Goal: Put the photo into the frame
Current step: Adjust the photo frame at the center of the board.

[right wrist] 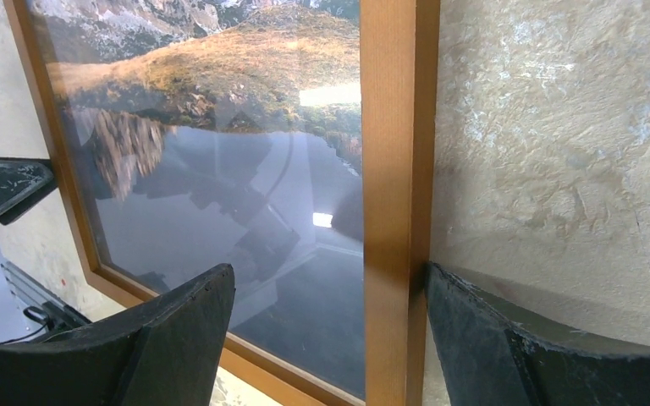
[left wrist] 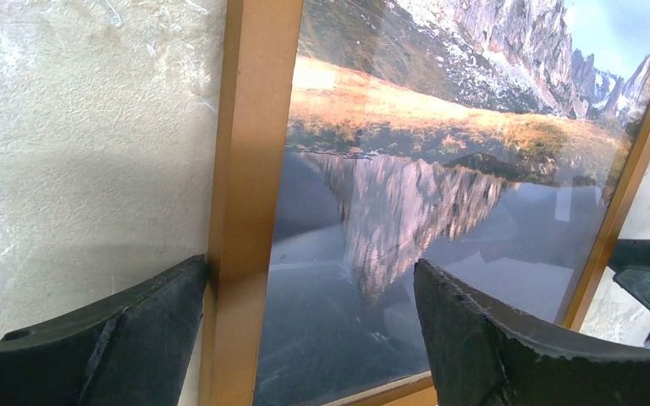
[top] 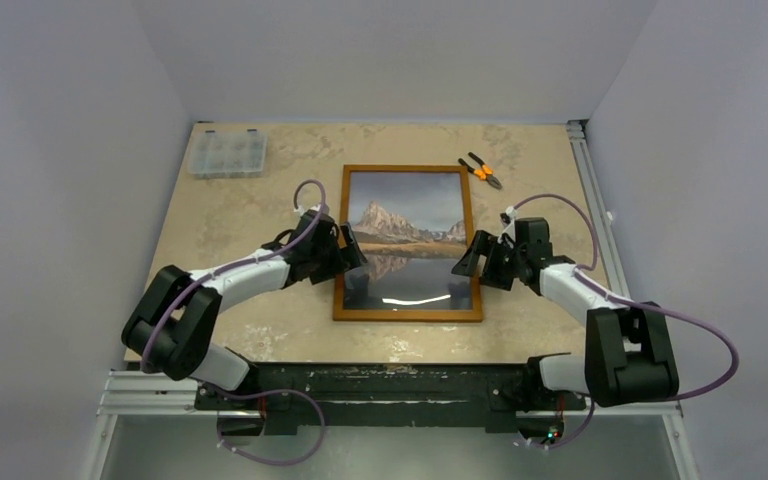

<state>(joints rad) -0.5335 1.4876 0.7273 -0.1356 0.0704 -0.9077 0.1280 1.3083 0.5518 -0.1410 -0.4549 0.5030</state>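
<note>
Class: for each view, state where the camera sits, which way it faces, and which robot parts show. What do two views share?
Top external: above and behind the robot, facing down on the table; both arms, left tool and right tool flank the frame.
Left wrist: on the left arm, facing the frame's left rail and the photo; own open fingers show.
Right wrist: on the right arm, facing the frame's right rail; own open fingers show.
Shared: both wrist views catch the photo and the opposite tool.

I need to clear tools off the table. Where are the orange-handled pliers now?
In the top view, the orange-handled pliers lie on the table toward its far edge, right of centre, just beyond the top right corner of the frame.
</note>
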